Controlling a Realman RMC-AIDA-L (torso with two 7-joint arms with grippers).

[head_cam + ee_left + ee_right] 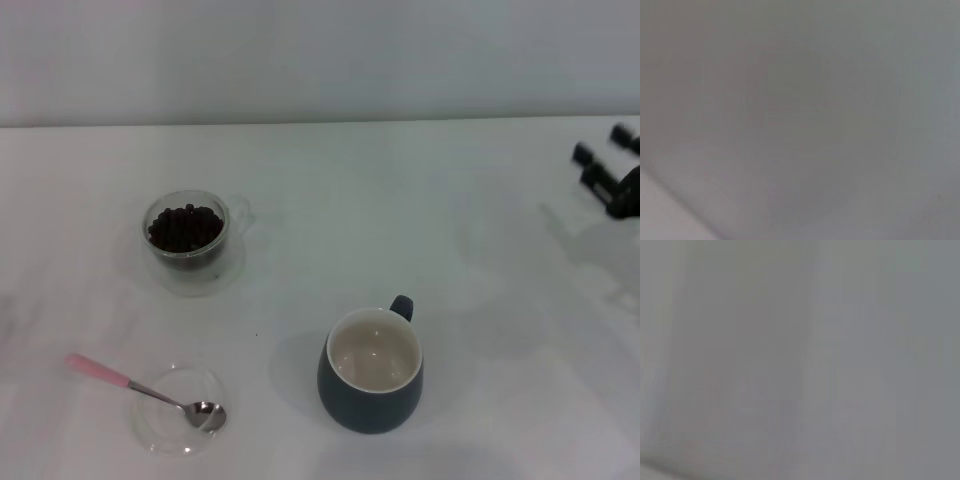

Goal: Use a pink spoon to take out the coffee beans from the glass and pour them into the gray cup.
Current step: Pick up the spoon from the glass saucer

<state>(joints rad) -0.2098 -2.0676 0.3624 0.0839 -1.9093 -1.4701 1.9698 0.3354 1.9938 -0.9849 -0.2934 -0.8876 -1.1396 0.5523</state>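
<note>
The pink spoon [150, 390] lies at the front left, its metal bowl resting in a shallow clear dish [165, 432] and its pink handle pointing left over the table. The glass [233, 225] stands farther back on the left, filled with dark coffee beans [185, 228]. The gray cup [370, 400] stands at the front centre with an empty cream inside and its handle pointing to the back right. My right gripper [602, 142] sits at the far right edge, open, holding nothing and far from everything. My left gripper is out of view. Both wrist views show only blank grey.
The white table [420, 210] stretches wide between the cup and the right gripper, and a pale wall runs along its back edge. Nothing else stands on it.
</note>
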